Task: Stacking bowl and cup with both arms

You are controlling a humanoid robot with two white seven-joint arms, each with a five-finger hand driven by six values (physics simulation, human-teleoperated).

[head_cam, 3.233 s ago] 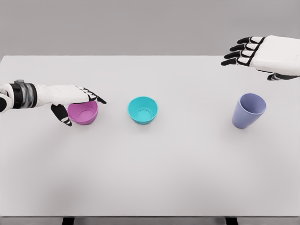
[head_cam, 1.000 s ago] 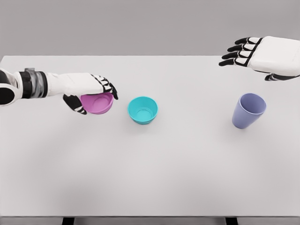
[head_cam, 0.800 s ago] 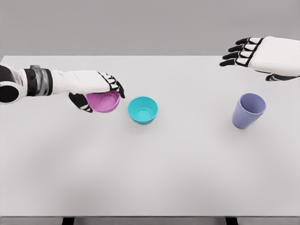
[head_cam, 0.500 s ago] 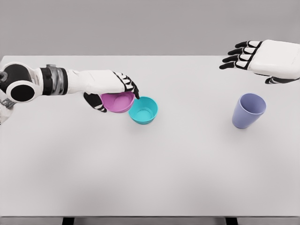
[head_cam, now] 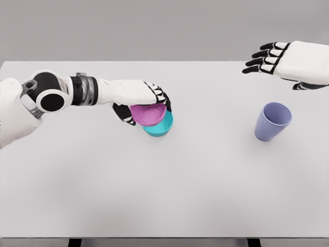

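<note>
Left hand (head_cam: pixel 141 99) reaches in from the left side, fingers (head_cam: pixel 162 97) wrapped over the far rim of the pink bowl (head_cam: pixel 148 114), thumb under the near-left side. Grip is closed on the bowl.

Pink bowl sits tilted, overlapping the teal bowl (head_cam: pixel 161 127) from the upper left. Only the teal bowl's right rim and lower wall show past it. Can't tell from this angle whether the pink bowl touches the teal one or hangs just above it; likely partly inside the rim.

Teal bowl stands on the table (head_cam: pixel 164 195), roughly centre, slightly left of the middle.

Purple cup (head_cam: pixel 273 122) stands upright on the table's right side, opening up, well apart from both bowls. Nothing touches it.

Right hand (head_cam: pixel 285 60) hovers above the far right of the table, behind and to the right of the cup, palm down, fingers spread wide and extended toward the left, holding nothing.

Table is plain white, grey wall behind it.
</note>
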